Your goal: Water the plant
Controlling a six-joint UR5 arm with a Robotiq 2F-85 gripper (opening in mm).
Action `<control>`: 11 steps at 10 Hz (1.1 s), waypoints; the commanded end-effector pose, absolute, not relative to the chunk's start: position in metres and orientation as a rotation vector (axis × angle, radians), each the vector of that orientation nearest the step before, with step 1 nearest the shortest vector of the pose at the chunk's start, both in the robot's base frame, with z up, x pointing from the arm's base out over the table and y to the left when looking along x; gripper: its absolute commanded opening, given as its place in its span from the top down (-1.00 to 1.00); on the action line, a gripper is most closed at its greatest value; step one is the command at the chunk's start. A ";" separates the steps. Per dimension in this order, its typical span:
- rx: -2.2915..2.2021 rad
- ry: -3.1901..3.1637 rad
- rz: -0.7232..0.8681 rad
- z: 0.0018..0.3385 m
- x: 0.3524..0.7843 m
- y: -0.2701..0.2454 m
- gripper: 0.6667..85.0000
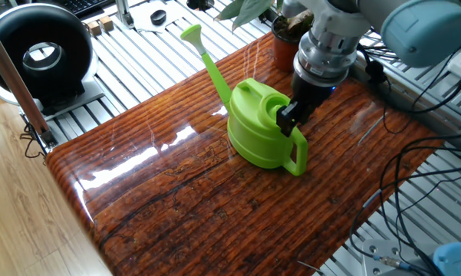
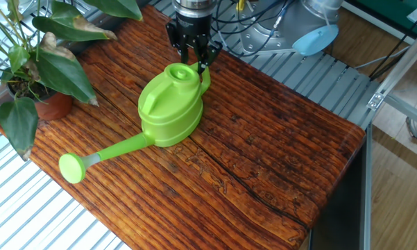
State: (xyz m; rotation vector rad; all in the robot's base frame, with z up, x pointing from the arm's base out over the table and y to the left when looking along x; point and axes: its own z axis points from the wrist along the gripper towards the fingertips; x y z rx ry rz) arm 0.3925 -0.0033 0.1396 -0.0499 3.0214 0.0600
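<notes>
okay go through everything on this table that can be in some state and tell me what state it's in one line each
Claw: shut on the top of the watering can's handle.
Watering can: upright, gripped at the handle; its base rests on the wood; spout aimed toward the table edge, not at the plant.
Plant: upright in its terracotta pot, untouched, at the table corner.
Table: wood top glossy, no spilled water visible.

My gripper (image 2: pixel 196 64) is clamped on the handle of the lime-green watering can (image 2: pixel 168 104) — spout aimed toward the table (image 2: pixel 277 146) edge. The plant (image 2: pixel 38 69) stands well apart, at the corner.
</notes>
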 end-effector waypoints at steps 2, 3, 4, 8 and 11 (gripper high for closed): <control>-0.028 2.996 0.125 0.124 0.398 0.009 -0.09; -0.039 2.989 0.131 0.117 0.400 0.007 -0.09; -0.041 2.989 0.133 0.111 0.400 0.005 -0.09; 0.026 2.971 0.133 0.106 0.405 0.005 0.02; 0.101 2.961 0.159 0.110 0.408 0.011 0.64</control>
